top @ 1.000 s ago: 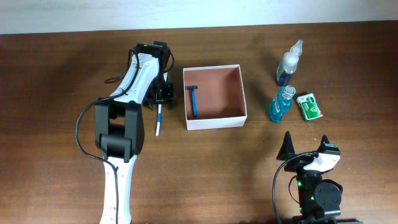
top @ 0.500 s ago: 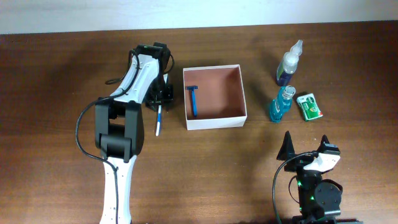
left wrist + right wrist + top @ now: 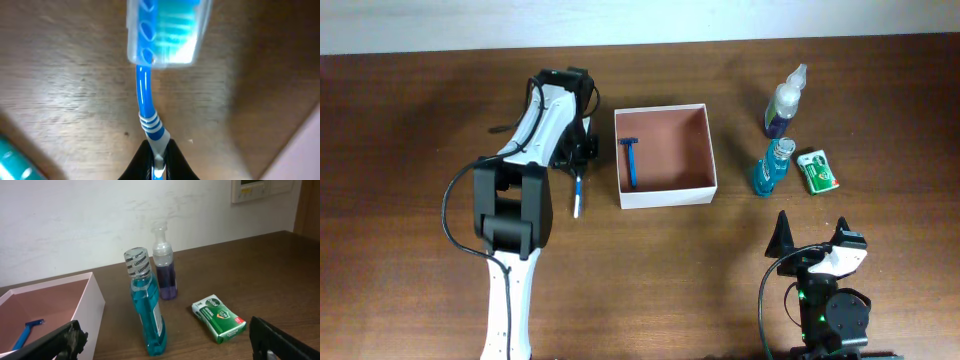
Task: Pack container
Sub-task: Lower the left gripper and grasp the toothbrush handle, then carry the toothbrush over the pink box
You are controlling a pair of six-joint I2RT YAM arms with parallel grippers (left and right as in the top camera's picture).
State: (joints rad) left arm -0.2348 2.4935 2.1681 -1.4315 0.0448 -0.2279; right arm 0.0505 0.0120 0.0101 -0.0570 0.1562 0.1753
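Container (image 3: 670,195): mid-table (image 3: 400,250), open top, razor (image 3: 630,163) inside by its left wall.
Left gripper (image 3: 157,162): jaws clamped on toothbrush (image 3: 576,195) handle, just left of container.
Right gripper (image 3: 812,238): jaws wide apart, holding nothing.
Spray bottle (image 3: 783,100): upright, right of container.
Mouthwash (image 3: 770,170): upright, near spray bottle.
Packet (image 3: 820,171): green, just beside mouthwash.

Container (image 3: 666,196) open on top; floor right of razor (image 3: 630,163) free. Left gripper (image 3: 577,163) and toothbrush (image 3: 576,197) block its left wall. Spray bottle (image 3: 783,102), mouthwash bottle (image 3: 771,170) and green packet (image 3: 819,171) stand right of container. Strip between container and bottles passable.
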